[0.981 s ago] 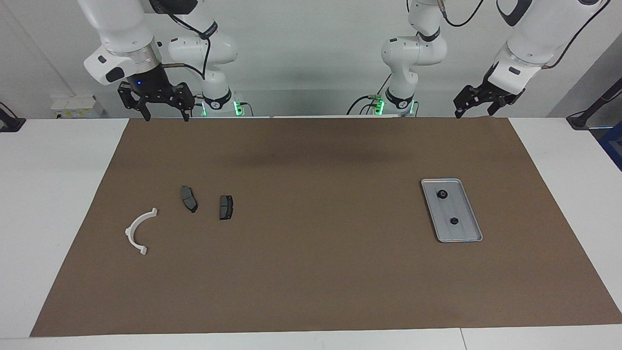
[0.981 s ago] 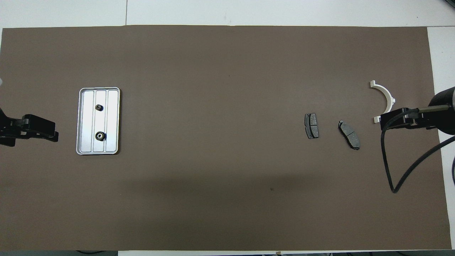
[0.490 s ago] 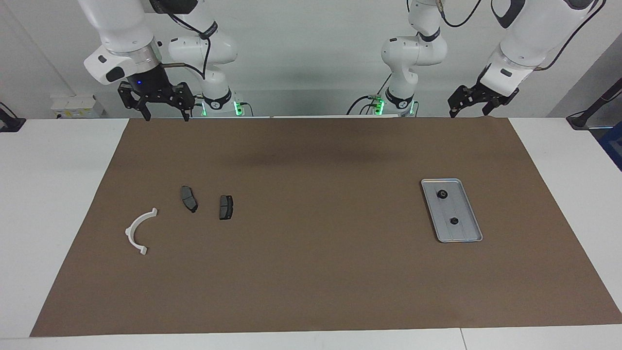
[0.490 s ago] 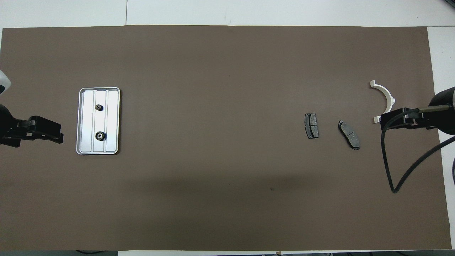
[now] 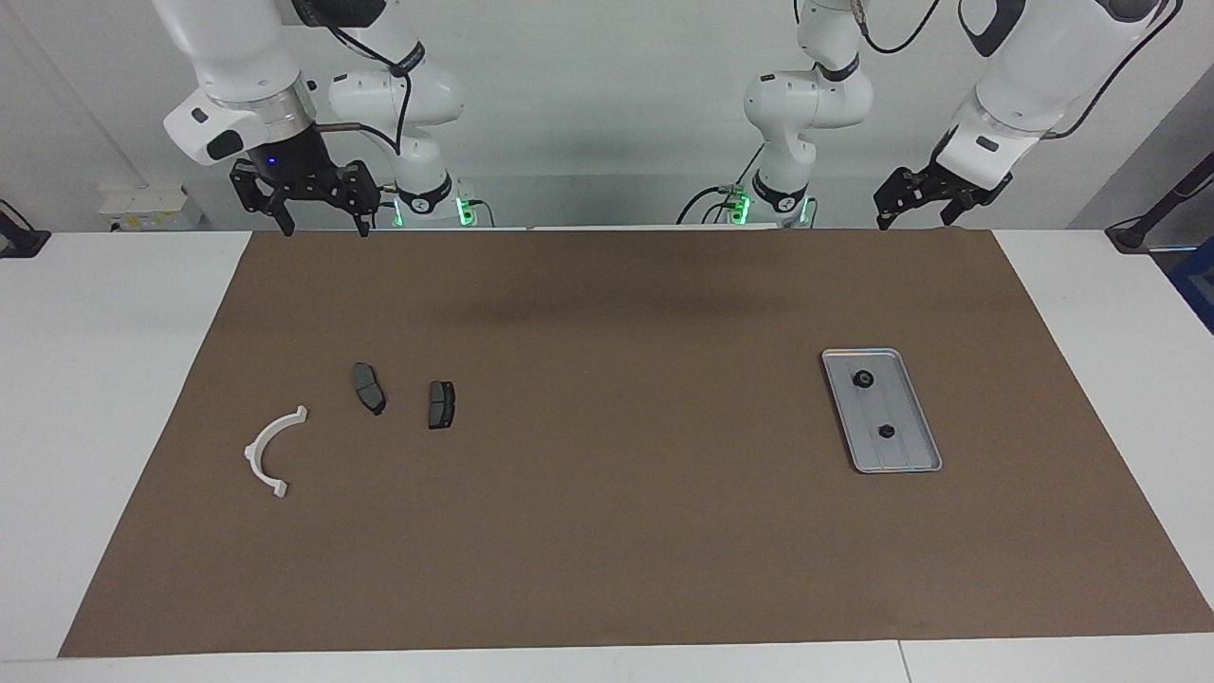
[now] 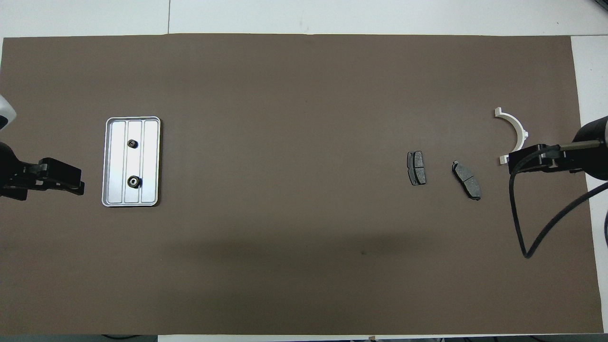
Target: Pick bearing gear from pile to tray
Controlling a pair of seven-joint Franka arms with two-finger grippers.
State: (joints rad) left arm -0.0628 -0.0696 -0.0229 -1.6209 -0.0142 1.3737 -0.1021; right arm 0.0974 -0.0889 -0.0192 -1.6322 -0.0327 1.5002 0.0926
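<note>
a: tray (image 5: 912, 457) contents?
b: two black bearing gears (image 5: 863, 379), no legible markings. pile (image 5: 365, 388) toward right arm's end.
a: pincers?
b: right pincer (image 5: 323, 228) released; left pincer (image 5: 912, 222) spread, empty.

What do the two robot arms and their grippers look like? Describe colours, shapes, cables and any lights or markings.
Both arms are glossy white, with rounded segments and dark joint bands. Each ends in a black two-finger gripper: the right gripper shows a small blue light above it, and the left gripper is angular. Black cables loop along the arms, and green lights glow at both bases.
</note>
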